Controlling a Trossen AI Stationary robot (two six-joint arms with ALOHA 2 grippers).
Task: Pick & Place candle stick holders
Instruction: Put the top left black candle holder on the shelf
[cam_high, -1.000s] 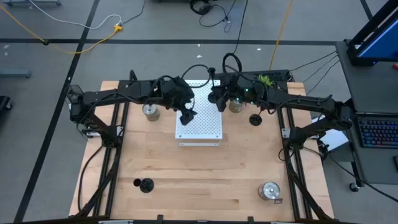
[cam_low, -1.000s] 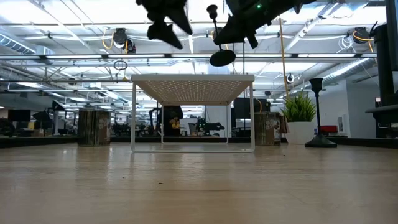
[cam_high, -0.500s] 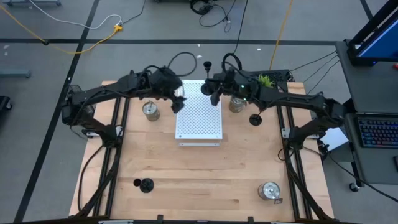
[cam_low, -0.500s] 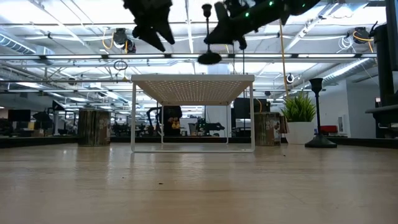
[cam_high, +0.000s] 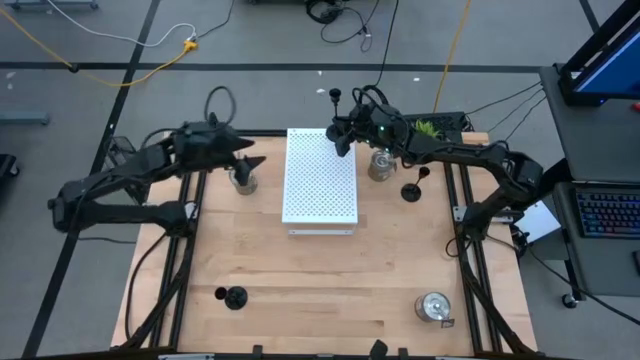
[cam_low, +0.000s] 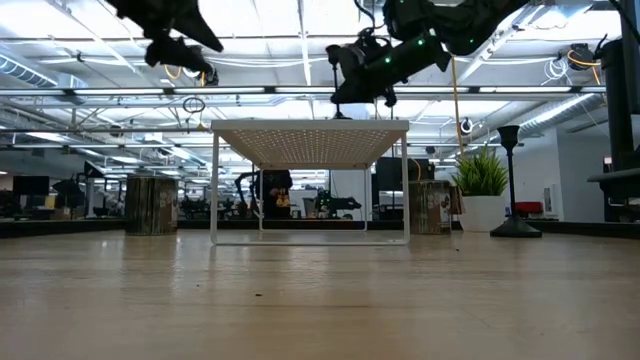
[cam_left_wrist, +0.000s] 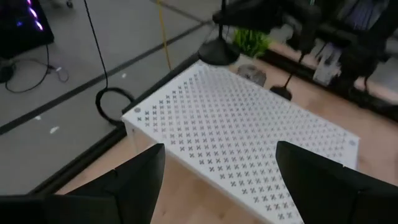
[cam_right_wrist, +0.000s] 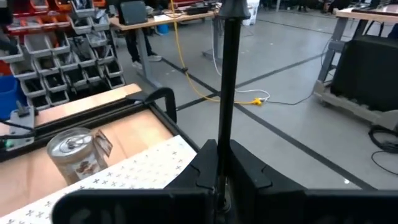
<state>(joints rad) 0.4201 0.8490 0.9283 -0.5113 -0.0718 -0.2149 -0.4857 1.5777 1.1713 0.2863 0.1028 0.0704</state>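
while the right end effector (cam_high: 341, 133) grips a black candle stick holder (cam_right_wrist: 227, 81) by its upright stem, above the white board's (cam_high: 320, 185) far corner, the left end effector (cam_high: 252, 164) hangs open, empty, beside a silver holder (cam_high: 242, 178).

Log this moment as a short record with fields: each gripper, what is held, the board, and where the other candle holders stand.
right gripper: shut on the thin stem of a black candle stick holder with round base, above the far right corner of the board
left gripper: open, empty, left of the board
white perforated rectangular board: nothing stands on it
squat shiny silver-glass holders: one left of the board, one right of it, one at the near right
other black holders: one right of the board, one at the near left
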